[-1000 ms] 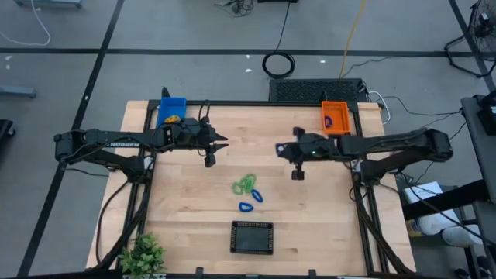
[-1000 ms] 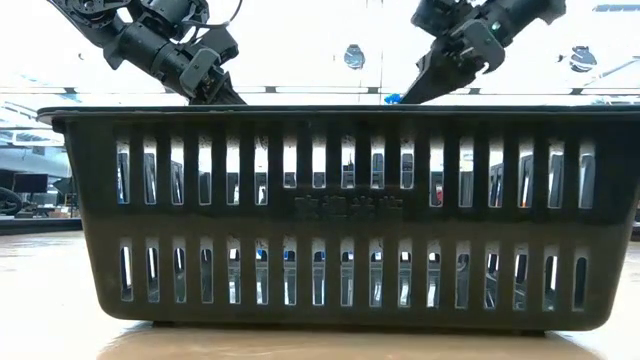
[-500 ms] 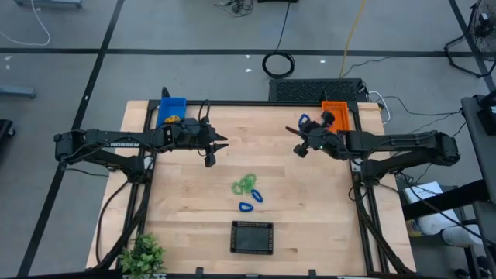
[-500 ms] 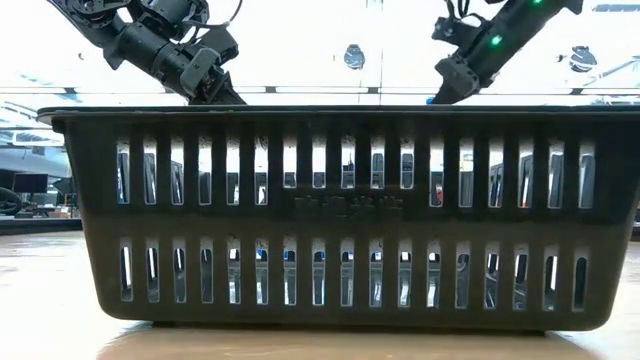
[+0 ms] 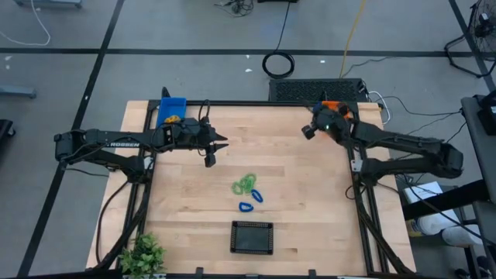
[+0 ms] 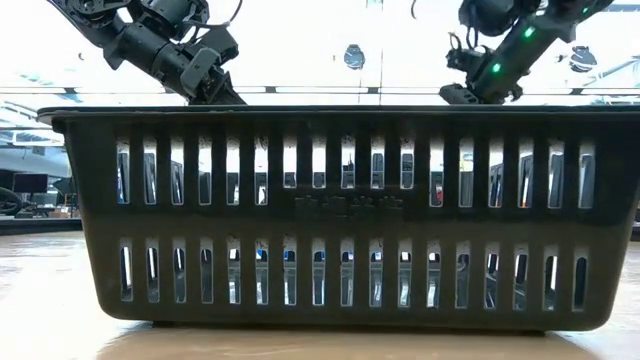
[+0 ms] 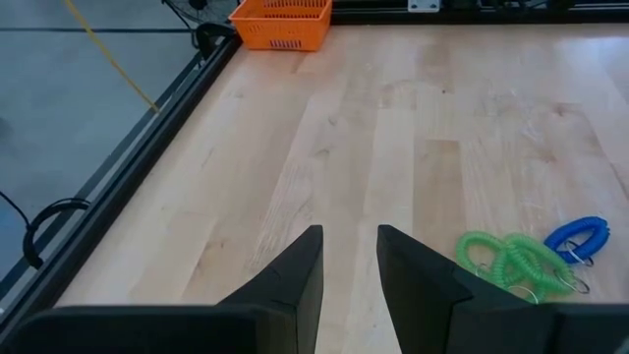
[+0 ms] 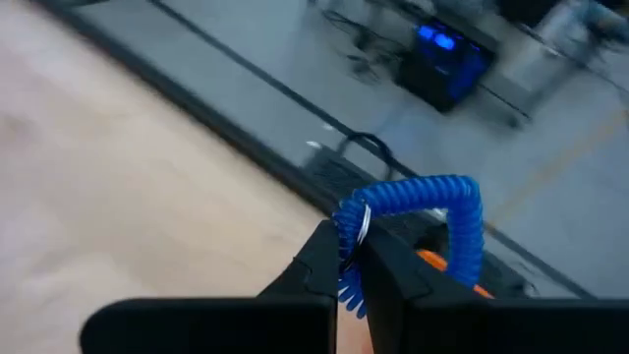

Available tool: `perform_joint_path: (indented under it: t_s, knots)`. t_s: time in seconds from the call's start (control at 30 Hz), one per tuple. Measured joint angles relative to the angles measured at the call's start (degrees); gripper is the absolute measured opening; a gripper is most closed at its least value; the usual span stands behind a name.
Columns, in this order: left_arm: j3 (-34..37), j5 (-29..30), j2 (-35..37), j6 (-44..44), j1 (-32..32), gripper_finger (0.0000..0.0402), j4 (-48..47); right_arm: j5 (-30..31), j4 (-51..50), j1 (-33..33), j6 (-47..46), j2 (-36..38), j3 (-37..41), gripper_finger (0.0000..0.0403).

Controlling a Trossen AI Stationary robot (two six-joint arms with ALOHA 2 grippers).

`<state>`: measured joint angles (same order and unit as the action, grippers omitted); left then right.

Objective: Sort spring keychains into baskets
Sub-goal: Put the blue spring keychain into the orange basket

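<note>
Mid-frame on the pale wooden surface (image 5: pixel 186 201): green coiled plastic keychains (image 5: pixel 245 184) beside a blue coiled keychain (image 5: pixel 250 202). Black mesh rectangular basket (image 5: pixel 253 237) at lower centre, bright blue basket (image 5: pixel 171 110) upper left, right gripper (image 5: pixel 310 129) beside the orange basket (image 5: pixel 338 107) upper right.

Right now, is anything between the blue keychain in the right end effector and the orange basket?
Nothing visible. The right end effector holds the blue keychain right at the orange basket, with only bare table nearby.
</note>
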<state>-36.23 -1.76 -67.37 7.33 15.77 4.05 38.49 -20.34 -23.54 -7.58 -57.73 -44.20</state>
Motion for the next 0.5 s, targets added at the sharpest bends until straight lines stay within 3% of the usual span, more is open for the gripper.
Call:
perform_joint_path:
  t_s: [0.27,0.5]
  knots:
    - [0.0,0.1,0.0,0.0,0.0,0.0108,-0.1,-1.3,-1.1,-15.0,-4.3,0.0,4.2,0.0011]
    - [0.0,0.4,0.0,0.1,0.0,0.0108,-0.7,-1.5,3.4,-19.7,-3.9,0.0,11.8,0.0011]
